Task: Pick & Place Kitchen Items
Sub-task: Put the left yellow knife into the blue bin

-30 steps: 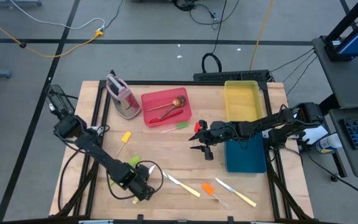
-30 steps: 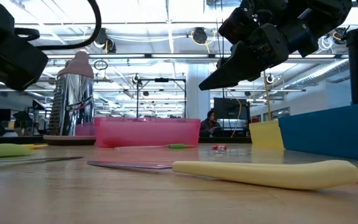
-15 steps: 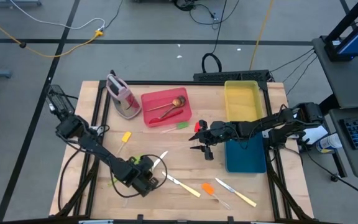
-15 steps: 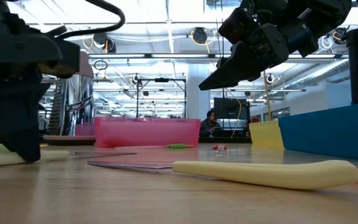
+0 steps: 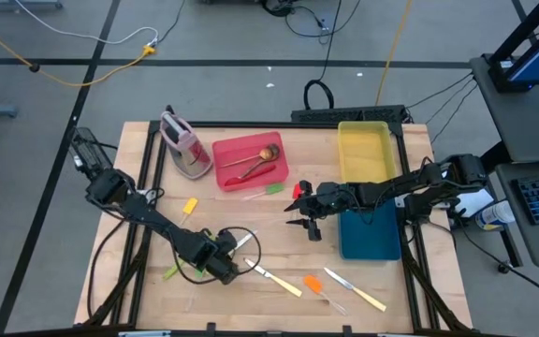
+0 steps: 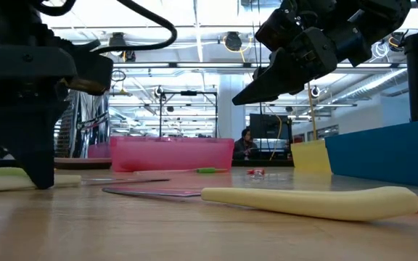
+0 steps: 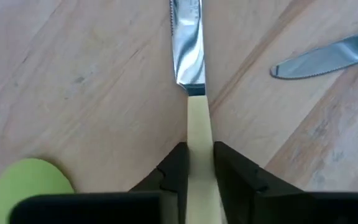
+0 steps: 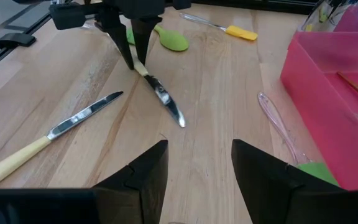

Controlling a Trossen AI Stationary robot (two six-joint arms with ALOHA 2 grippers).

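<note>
My left claw (image 7: 199, 163) pinches the cream-handled knife (image 7: 191, 68) on the counter (image 7: 73, 93); I should lift level, blade clear. Right claw (image 8: 194, 165) hangs wide.

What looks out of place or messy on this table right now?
Nothing looks spilled or broken. The utensils lie scattered on the bare table, pointing every way, with only two spoons and a red utensil in the red tray. The left gripper is shut on a cream-handled knife. The right gripper hovers open.

Gripped knife's (image 7: 190, 68) blade tip beyond frame edge
</note>
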